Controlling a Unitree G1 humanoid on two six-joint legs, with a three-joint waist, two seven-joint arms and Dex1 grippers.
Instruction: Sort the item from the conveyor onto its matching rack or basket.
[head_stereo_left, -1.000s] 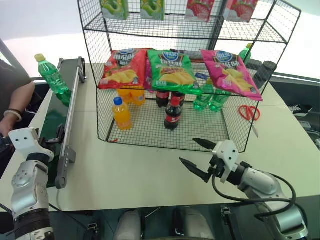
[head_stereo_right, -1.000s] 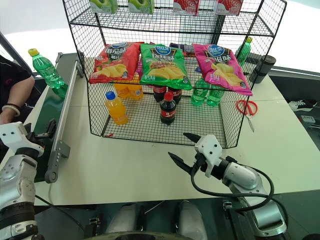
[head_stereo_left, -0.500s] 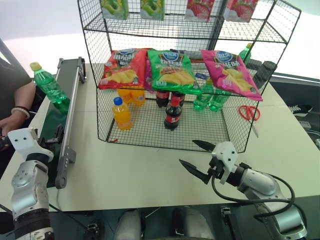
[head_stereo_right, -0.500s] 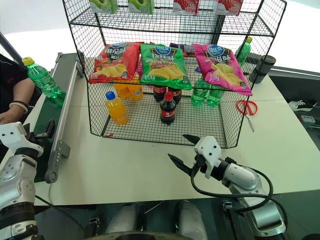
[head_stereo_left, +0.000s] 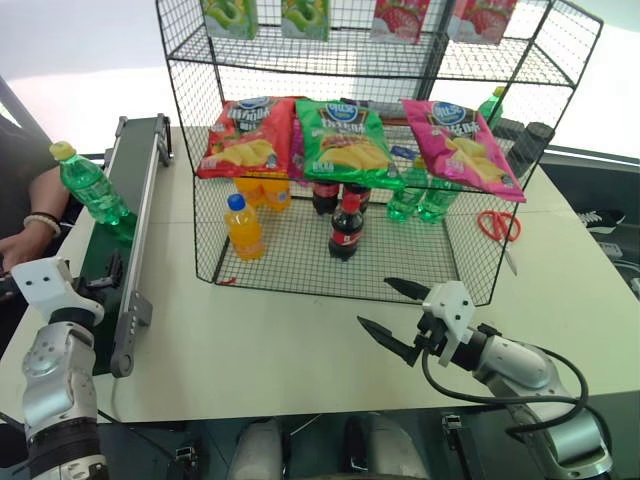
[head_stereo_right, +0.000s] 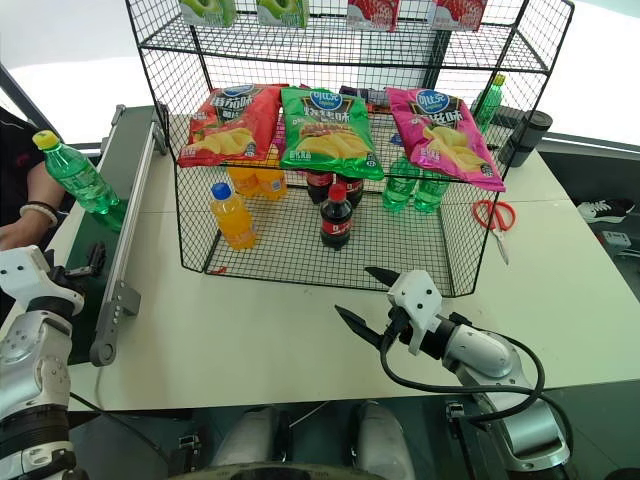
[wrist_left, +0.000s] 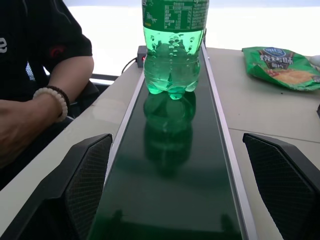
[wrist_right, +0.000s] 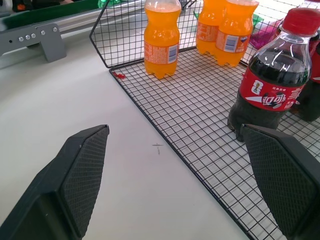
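White table (head_stereo_left: 300, 350) carries a black wire rack (head_stereo_left: 350, 150) and, along its left edge, the conveyor (head_stereo_left: 110, 240). On the belt stands the green bottle (head_stereo_left: 88, 185), upright. Left gripper (wrist_left: 180, 200) faces it with jaws wide and empty; right gripper (head_stereo_left: 392, 312) hangs open before the rack.

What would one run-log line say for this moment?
green bottle: upright on conveyor | left gripper: open, facing it | right gripper: open, empty

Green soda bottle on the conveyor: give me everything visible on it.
The green soda bottle is small, clear-green plastic with a yellow screw cap and a green printed label. Liquid with bubbles shows inside in the left wrist view. It stands upright, capped, on the dark-green belt of the conveyor, reflected in it. Nothing else touches it; the open left gripper faces it with a gap between.
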